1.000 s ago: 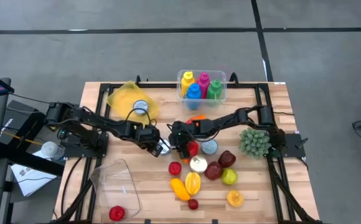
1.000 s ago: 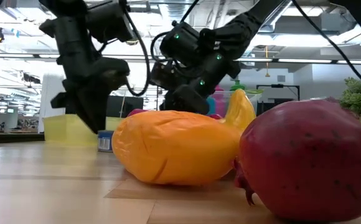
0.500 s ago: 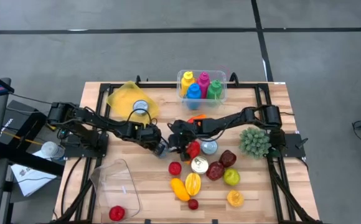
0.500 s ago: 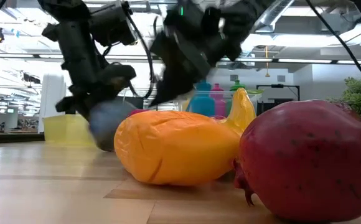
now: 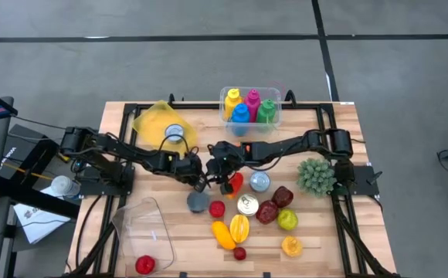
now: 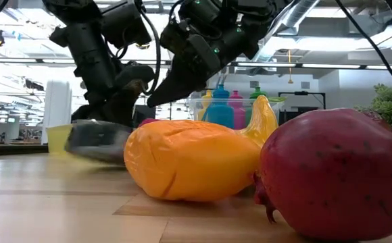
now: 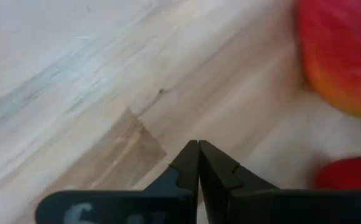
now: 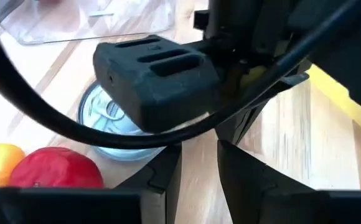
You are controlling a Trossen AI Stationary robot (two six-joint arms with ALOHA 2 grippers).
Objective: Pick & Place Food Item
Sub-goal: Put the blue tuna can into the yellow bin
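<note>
A grey tin can lies on the table near-side of both grippers, tilted and blurred in the low view; the right wrist view shows its pull-tab lid. My left gripper hovers just above the wood, shut and empty. My right gripper is beside it, over a red-orange fruit, with a narrow gap between its fingers and nothing in it. The left arm's gripper body fills the upper middle and right of the right wrist view.
Fruit and cans crowd the near right: a tomato, yellow pepper, pomegranate, green apple, two cans. A clear container sits near left, a yellow bag far left, a bottle bin at the far edge.
The grey can, which was at the left gripper's fingertips, has dropped away toward the table's near edge and now lies tilted on the wood. The right gripper has risen and drawn back a little toward the far edge.
</note>
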